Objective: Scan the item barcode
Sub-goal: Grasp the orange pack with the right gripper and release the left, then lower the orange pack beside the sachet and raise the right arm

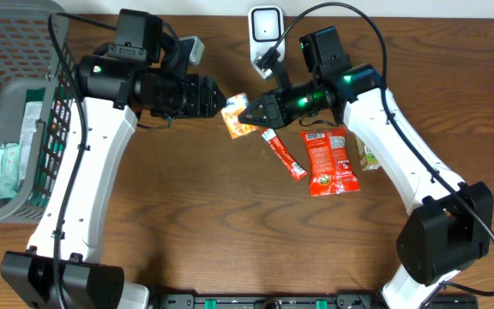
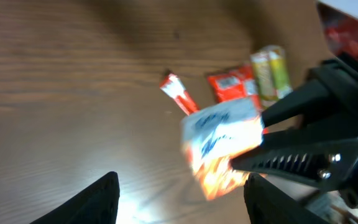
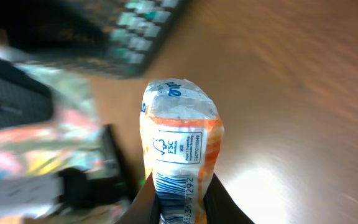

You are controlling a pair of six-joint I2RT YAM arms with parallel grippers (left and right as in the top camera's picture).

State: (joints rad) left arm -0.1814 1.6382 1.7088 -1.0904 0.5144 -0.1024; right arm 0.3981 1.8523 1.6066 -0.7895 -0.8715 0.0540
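An orange and white snack packet [image 1: 235, 121] hangs above the table between the two arms. My right gripper [image 1: 247, 112] is shut on it, and in the right wrist view its fingers pinch the packet [image 3: 180, 134] at the end printed with the barcode [image 3: 178, 194]. My left gripper [image 1: 223, 99] faces the packet from the left. In the left wrist view its fingers [image 2: 98, 196] stand open and wide apart, with the blurred packet [image 2: 219, 142] beyond them, held by the right gripper's black fingers [image 2: 291, 152]. A white scanner [image 1: 264, 30] stands at the back of the table.
A grey wire basket [image 1: 11, 94] holding packets sits at the left edge. On the table under the right arm lie a red stick pack [image 1: 283, 154], a red pouch [image 1: 328, 163] and a green-yellow packet [image 1: 368, 153].
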